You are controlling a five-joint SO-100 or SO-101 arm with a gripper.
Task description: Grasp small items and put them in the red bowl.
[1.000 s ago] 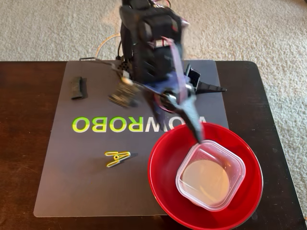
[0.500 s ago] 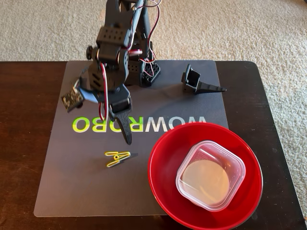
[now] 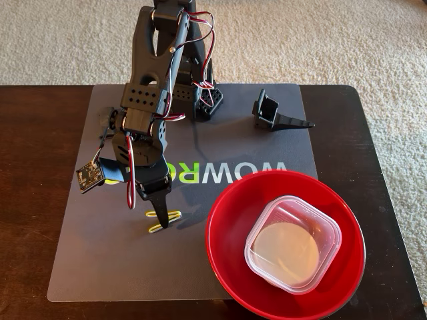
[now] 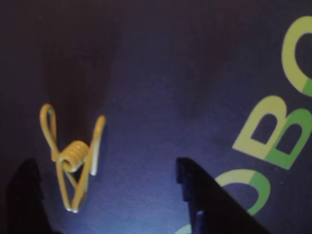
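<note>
The red bowl (image 3: 225, 230) sits at the mat's front right. Inside it lies a clear square tub (image 3: 329, 235), and a small white round bowl (image 3: 285, 252) shows through the tub. A yellow wire clip (image 3: 167, 222) lies flat on the mat to the left of the red bowl. My gripper (image 3: 160, 208) points down right over the clip. In the wrist view the gripper (image 4: 109, 195) is open. The clip (image 4: 73, 161) lies between its two dark fingers, close to the left one. A black wedge-shaped holder (image 3: 273, 115) stands at the mat's back right.
A dark mat (image 3: 100, 267) with green and white lettering covers a dark wooden table (image 3: 33, 200). Carpet lies beyond the table's far edge. The arm's base (image 3: 203, 100) stands at the mat's back centre.
The arm has swung from above the red bowl to the left and come down over the yellow clip. The tub stays in the bowl.
</note>
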